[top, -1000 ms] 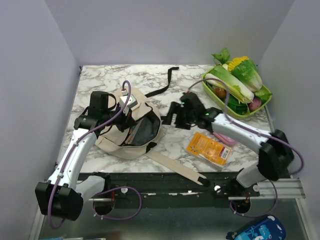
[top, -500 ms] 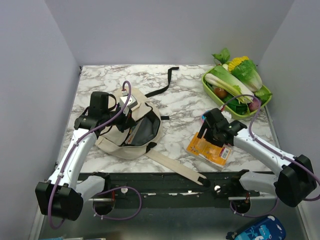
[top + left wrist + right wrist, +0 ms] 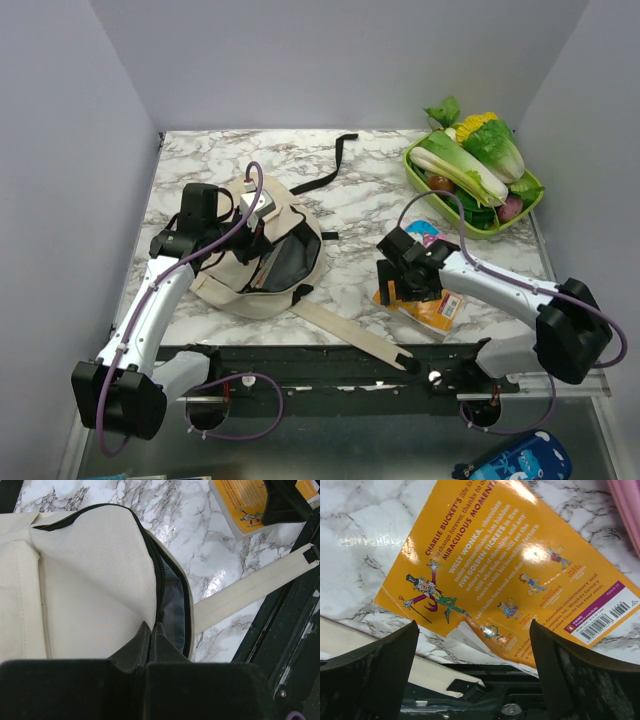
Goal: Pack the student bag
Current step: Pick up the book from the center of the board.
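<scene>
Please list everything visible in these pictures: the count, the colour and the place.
student bag: one, cream-beige with black trim, left on the table, zip open.
beige strap: one, from the bag to the near edge.
paperback book: one, orange, right of the bag.
pink item: one, beside the book, kind unclear.
vegetable tray: one, green, far right corner.
blue pouch: one, below the table, right.
table: one, white marble.
left tool: black, shut on the bag's zip edge.
right tool: black, open above the book.
</scene>
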